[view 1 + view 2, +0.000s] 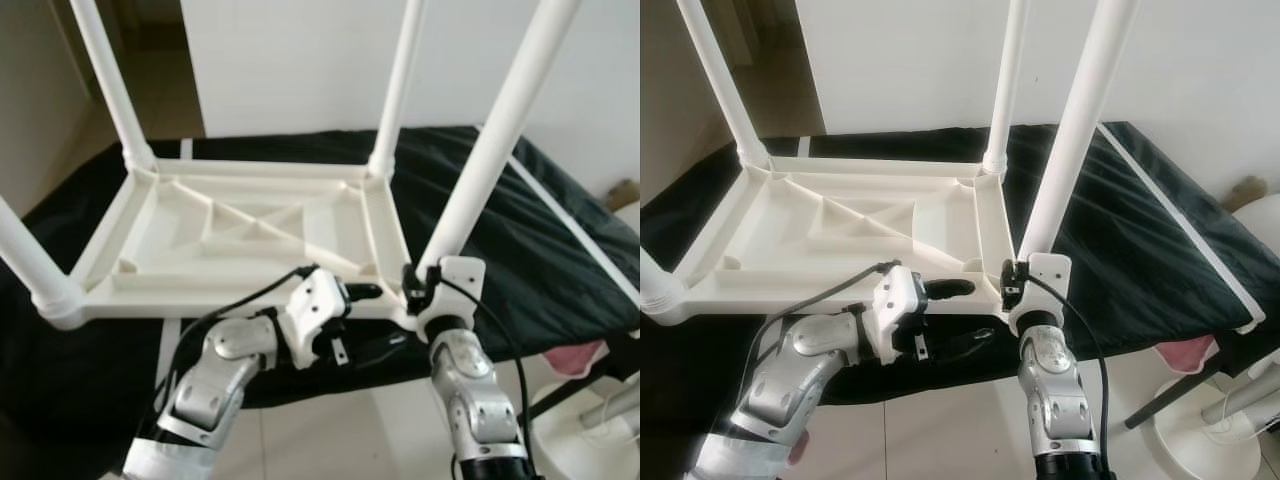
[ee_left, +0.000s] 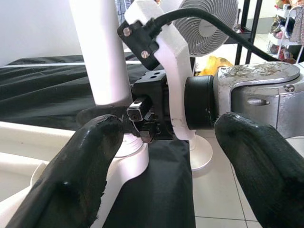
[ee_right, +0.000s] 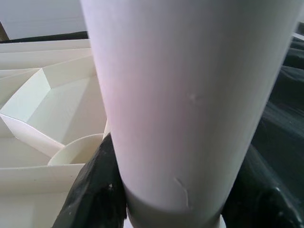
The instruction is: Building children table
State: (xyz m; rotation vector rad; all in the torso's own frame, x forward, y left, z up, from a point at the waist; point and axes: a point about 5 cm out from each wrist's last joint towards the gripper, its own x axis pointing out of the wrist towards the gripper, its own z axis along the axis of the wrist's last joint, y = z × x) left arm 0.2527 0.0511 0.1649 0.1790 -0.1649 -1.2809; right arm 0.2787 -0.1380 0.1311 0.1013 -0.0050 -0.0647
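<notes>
Inverted children's table top (image 1: 240, 235), white plastic, lying ribbed underside up on a black cloth (image 1: 540, 240) that covers the work surface. Four white legs rise from its corners: far left (image 1: 105, 75), far right (image 1: 398, 85), near left (image 1: 35, 270) and near right (image 1: 495, 140).

Risk, as a judgement: the near right leg leans visibly and may not be fully seated in its corner socket (image 2: 126, 161). Torque or push applied off-axis could jam it, pop it out, or slide the whole light top across the smooth cloth toward the near edge.

Right gripper (image 1: 422, 285) is at the base of the near right leg; the right wrist view shows black fingers (image 3: 97, 190) on either side of the leg, pinching it just above the socket.

Left gripper (image 1: 350, 320) lies just left of that corner at the table's near rim, its fingers (image 2: 80, 161) spread and holding nothing, pointing toward the leg base.
</notes>
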